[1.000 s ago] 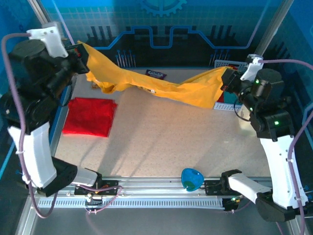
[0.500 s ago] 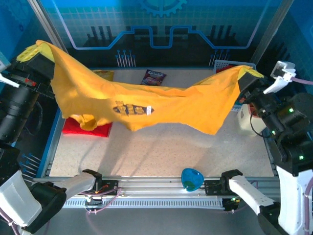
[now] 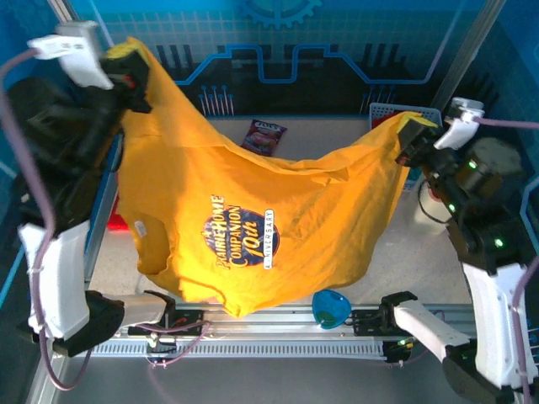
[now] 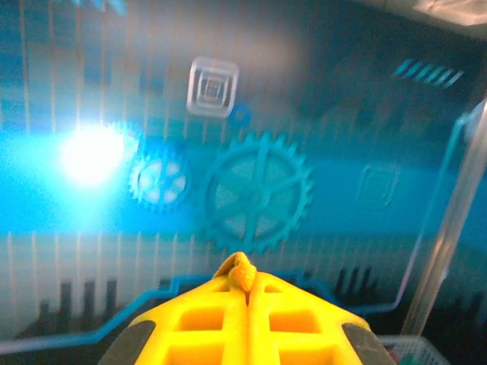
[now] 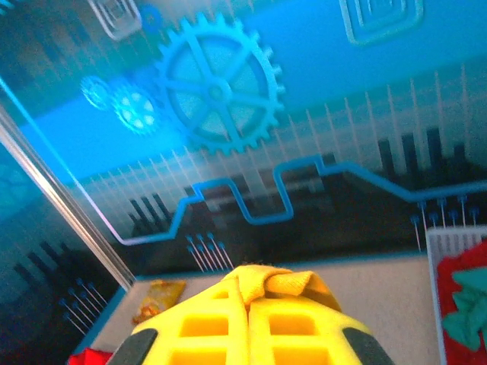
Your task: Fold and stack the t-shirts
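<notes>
So, yellow t-shirt (image 3: 253,227) hangs spread out above the worktop (image 3: 413,252), chest print facing up-camera. Left fingers (image 3: 126,59) are clamped together on one top corner, high over the worktop's left rear. Right fingers (image 3: 415,132) are clamped on the other corner, lower, over the worktop's right rear. Top edge sags between them, and the bottom hem reaches the worktop's near rail. Red t-shirt (image 3: 118,225) peeks out at the worktop's left edge, mostly behind yellow cloth. Snack packet (image 3: 264,135) lies at the worktop's back. Open surface on the worktop's right side.
</notes>
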